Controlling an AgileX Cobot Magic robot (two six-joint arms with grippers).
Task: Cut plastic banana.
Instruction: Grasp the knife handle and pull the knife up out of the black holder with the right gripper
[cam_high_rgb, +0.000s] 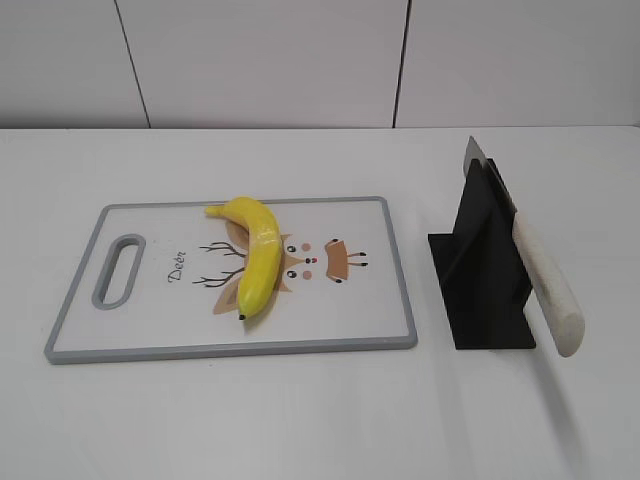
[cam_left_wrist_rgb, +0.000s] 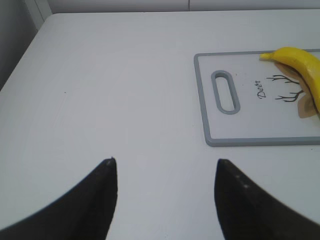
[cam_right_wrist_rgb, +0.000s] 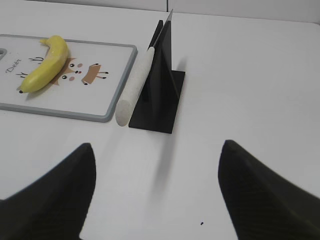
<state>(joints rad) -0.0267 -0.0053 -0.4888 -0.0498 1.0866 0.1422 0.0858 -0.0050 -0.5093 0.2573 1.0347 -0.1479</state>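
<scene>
Matte black jaws, glossy curved plastic banana (cam_high_rgb: 256, 262)

Laboratory test bench: bare white surface (cam_high_rgb: 300, 420), plain white panelled wall (cam_high_rgb: 270, 60), staged cutting board (cam_high_rgb: 385, 270).

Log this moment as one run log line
banana: uncut, on cutting board | knife: in black stand | left gripper: open, empty | right gripper: open, empty
</scene>
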